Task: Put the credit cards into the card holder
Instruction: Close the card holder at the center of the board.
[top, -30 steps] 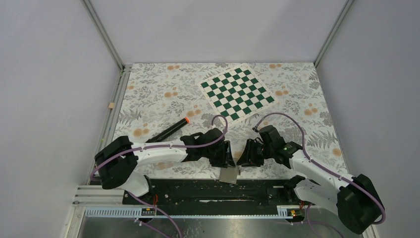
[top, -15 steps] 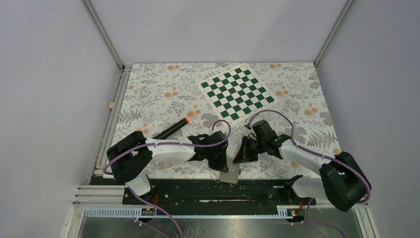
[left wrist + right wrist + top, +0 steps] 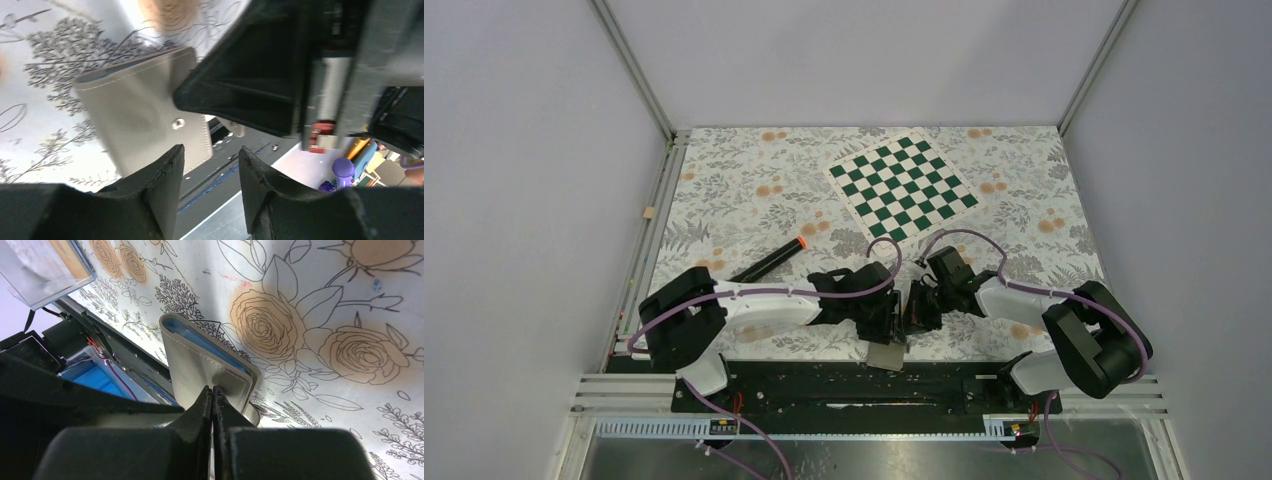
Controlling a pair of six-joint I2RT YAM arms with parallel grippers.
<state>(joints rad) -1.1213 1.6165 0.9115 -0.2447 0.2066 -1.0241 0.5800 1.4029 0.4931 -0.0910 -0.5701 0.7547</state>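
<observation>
- Overhead view: both arms fold in toward the bottom centre of the table, heads almost nose to nose.
- The holder lies at the table's near edge, bottom centre of that frame, just below the two grippers, with its lower corner over the dark rail.
- Left wrist view: the left gripper has its jaws apart, two black fingers rising from the bottom of the frame with nothing clamped between them.
- The holder fills the centre-left of that view, grey and folded shut, with its stud facing the camera and its lower corner just above the gap between the fingers.
- The black body of the right arm crowds the upper right of that view and covers the holder's right edge.
- Right wrist view: the right gripper has its jaws pressed together with only a hairline between them, the tips right at the holder's stitched near edge.
- I cannot tell whether they pinch a flap of it.
- A blue lining shows along the holder's folded rim in that view.
- A clear tray sits in the upper left corner of the right wrist view.
- Overhead, the marker lies left of centre, beside the left arm.
- The chessboard sits above centre, well apart from the grippers.
</observation>
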